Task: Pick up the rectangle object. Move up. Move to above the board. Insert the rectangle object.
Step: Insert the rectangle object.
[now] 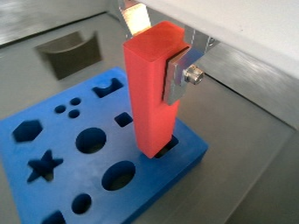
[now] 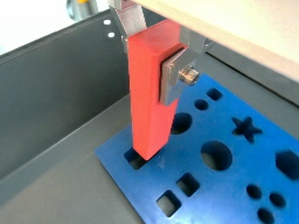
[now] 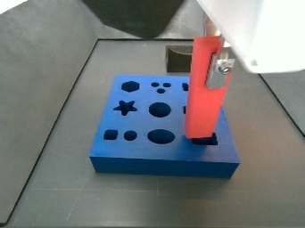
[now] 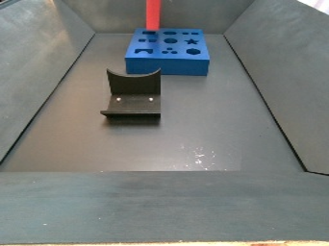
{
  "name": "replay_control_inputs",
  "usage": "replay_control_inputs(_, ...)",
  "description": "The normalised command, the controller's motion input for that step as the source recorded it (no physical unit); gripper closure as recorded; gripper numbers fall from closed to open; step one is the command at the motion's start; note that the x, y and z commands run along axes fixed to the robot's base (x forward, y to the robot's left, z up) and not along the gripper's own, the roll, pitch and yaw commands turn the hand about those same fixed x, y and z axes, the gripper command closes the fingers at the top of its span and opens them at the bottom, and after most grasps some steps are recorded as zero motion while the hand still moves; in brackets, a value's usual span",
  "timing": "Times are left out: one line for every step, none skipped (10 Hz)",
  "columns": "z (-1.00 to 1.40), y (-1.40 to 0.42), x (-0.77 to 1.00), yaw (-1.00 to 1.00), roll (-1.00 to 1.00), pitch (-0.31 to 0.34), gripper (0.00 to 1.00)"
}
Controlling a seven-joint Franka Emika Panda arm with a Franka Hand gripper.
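- Insert step in hand: tall, slim red-orange rectangular bar (image 1: pixel 153 87) stands upright, clamped near its top by the gripper (image 1: pixel 163 66); its lower end is still above and slightly to the side of the rectangular cut-out at a corner of the thick blue slab with shaped holes (image 1: pixel 70 157).
- Gripper is closed on the bar: a silver finger plate (image 2: pixel 176 74) lies flat against one face in both wrist views; the opposite finger is behind the bar, unseen.
- Bar hangs straight below the gripper; the slab lies directly beneath it on the dark table (image 4: pixel 193 135).
- Next move, as I judge: shift the bar sideways to line up with the slot, then lower it, keep the bar vertical so it doesn't jam on the slot edge, then let go.
- The bar is not in the slot yet; its bottom end is in plain view above the slab in a side view (image 3: pixel 205 85).
- Side view from afar cuts off the bar's top and the gripper entirely.
- Dark L-shaped fixture (image 4: pixel 131 98) stands well apart from the gripper, not involved.
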Motion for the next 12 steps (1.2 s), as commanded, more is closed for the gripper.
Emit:
replay_control_inputs(0.00, 0.00, 0.19, -0.85, -0.06, 0.000, 1.00)
replay_control_inputs(0.00, -0.02, 0.03, 0.00, 0.00, 0.000, 1.00)
replay_control_inputs(-0.03, -0.04, 0.18, -0.09, 0.00, 0.000, 1.00)
replay_control_inputs(-0.04, -0.03, 0.21, -0.09, 0.00, 0.000, 1.00)
replay_control_inputs(-0.07, -0.05, 0.23, -0.07, 0.00, 0.000, 1.00)
replay_control_inputs(0.00, 0.00, 0.11, -0.08, 0.00, 0.000, 1.00)
replay_control_inputs(-0.03, 0.00, 0.00, 0.00, 0.00, 0.000, 1.00)
replay_control_inputs(-0.09, 0.00, 0.05, 0.00, 0.00, 0.000, 1.00)
replay_control_inputs(-0.12, -0.01, 0.03, 0.00, 0.00, 0.000, 1.00)
replay_control_inputs(-0.09, -0.01, 0.03, 0.00, 0.00, 0.000, 1.00)
replay_control_inputs(-0.09, -0.03, 0.03, 0.00, 0.00, 0.000, 1.00)
replay_control_inputs(-0.09, -0.07, 0.09, 0.00, 0.00, 0.000, 1.00)
